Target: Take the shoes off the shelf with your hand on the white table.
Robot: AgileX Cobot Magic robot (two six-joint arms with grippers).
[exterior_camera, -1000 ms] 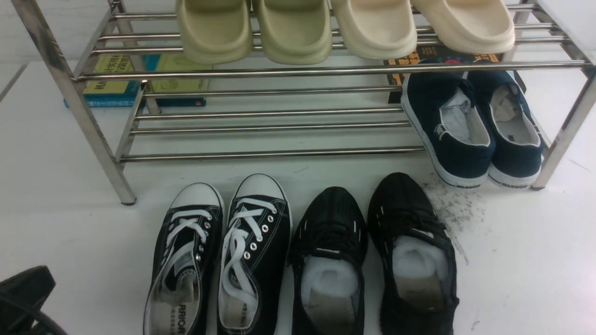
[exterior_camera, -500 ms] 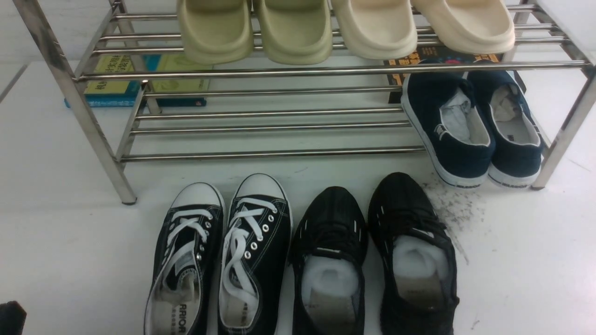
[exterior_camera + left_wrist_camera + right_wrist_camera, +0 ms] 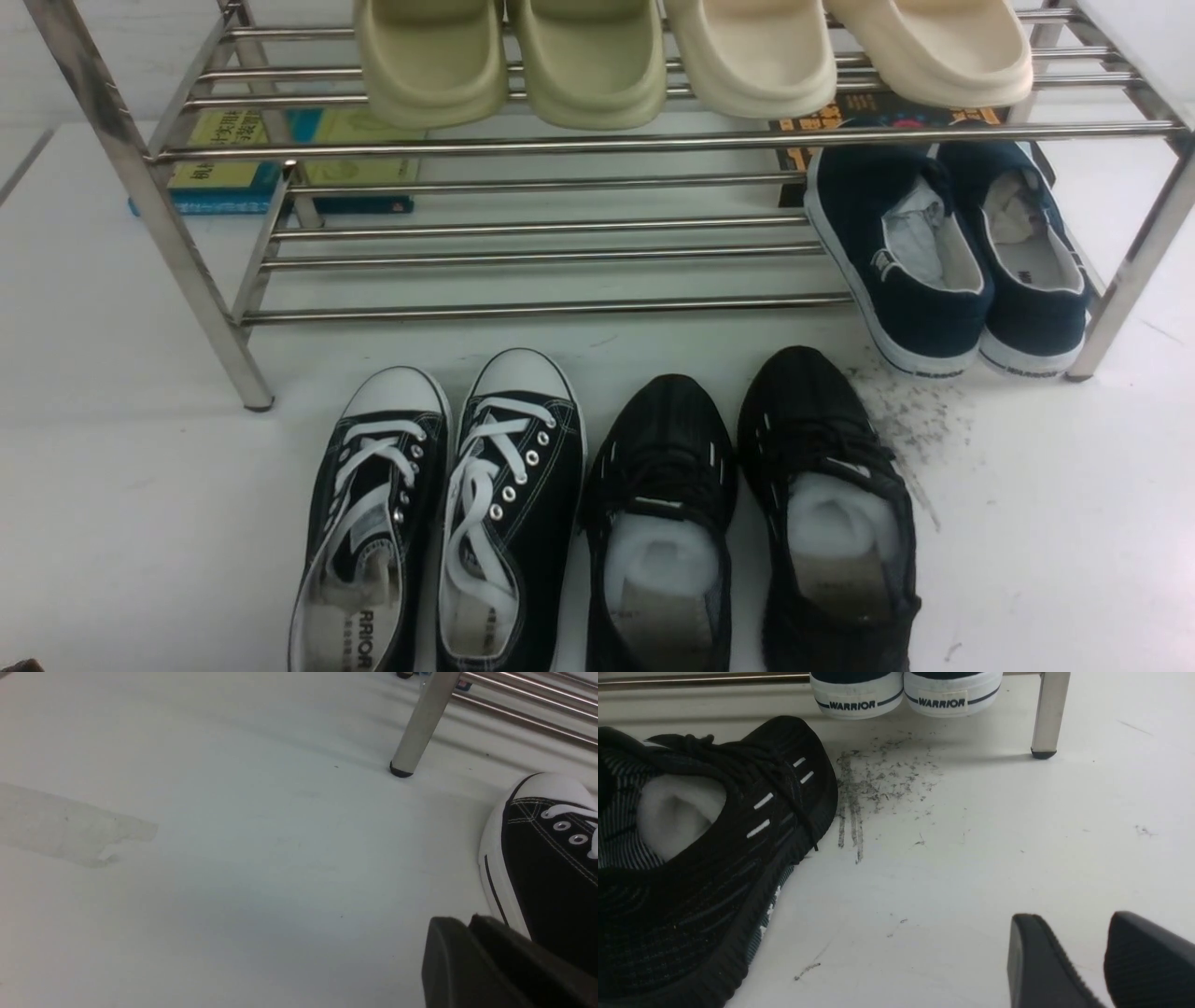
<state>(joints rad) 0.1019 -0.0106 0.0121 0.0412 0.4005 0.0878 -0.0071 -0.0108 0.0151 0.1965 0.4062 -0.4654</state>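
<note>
The black canvas sneakers with white laces and toe caps (image 3: 439, 513) stand side by side on the white table (image 3: 140, 485), in front of the steel shelf (image 3: 560, 306), toes toward it. In the left wrist view my left gripper (image 3: 467, 921) has its fingers pressed together with nothing between them. It is low over the table, to the left of the canvas sneakers (image 3: 546, 868) and well short of the shelf. My right gripper (image 3: 1069, 924) is open and empty over the table, to the right of the shoes. Neither gripper's fingers show in the front view.
Two all-black mesh sneakers (image 3: 738, 504) stand right of the canvas pair; one shows in the right wrist view (image 3: 714, 858). Navy slip-ons (image 3: 962, 261) sit on the shelf's lower tier, cream slippers (image 3: 588, 65) on top. Books (image 3: 233, 163) lie behind. Dark scuff marks (image 3: 878, 784) are near the right leg (image 3: 1049, 714).
The black end of my left arm has drawn back out of the bottom left corner of the front view. The shoes have not moved.
</note>
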